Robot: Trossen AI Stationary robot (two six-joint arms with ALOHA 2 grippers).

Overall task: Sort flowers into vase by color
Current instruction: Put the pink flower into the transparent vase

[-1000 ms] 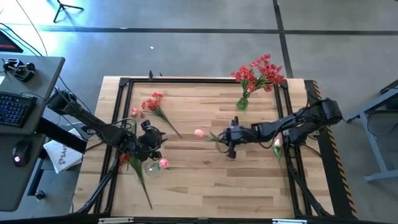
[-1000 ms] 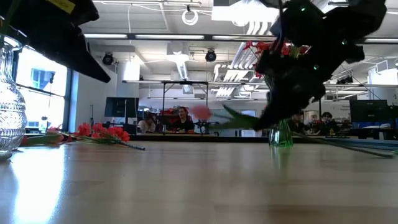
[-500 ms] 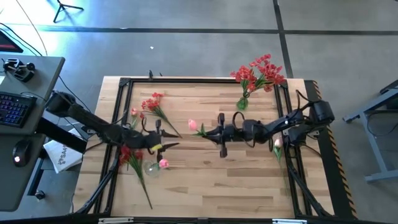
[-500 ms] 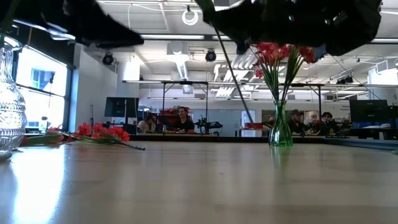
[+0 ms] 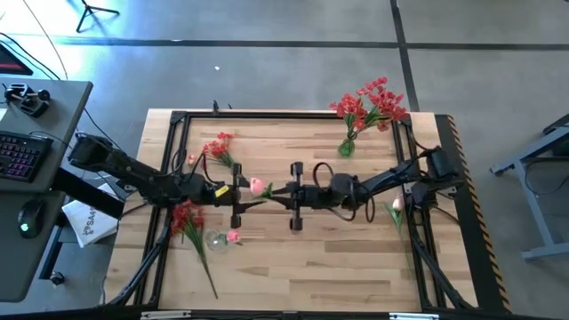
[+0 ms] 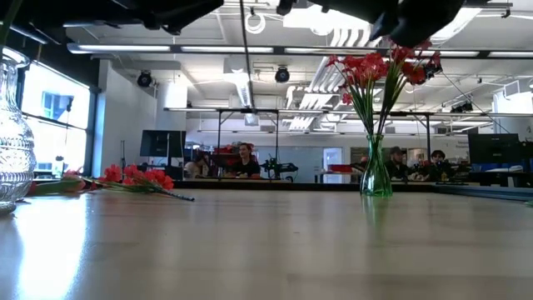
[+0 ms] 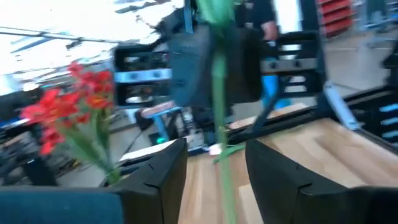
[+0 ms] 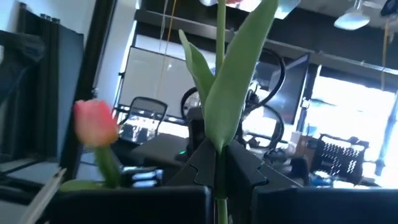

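Pink tulip bud [image 5: 257,186] on a green stem between both pincers.

Both arms [image 5: 267,190] block mid-table; the near boards [image 5: 311,267] lie open.

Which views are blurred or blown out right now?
Left wrist view: motion-smeared throughout, the green stem streaked between its hand's fingers. Right wrist view: stem sharp, windows behind blown out. Low view: window glare washes over the glass vase. High view: evenly lit, sharp.
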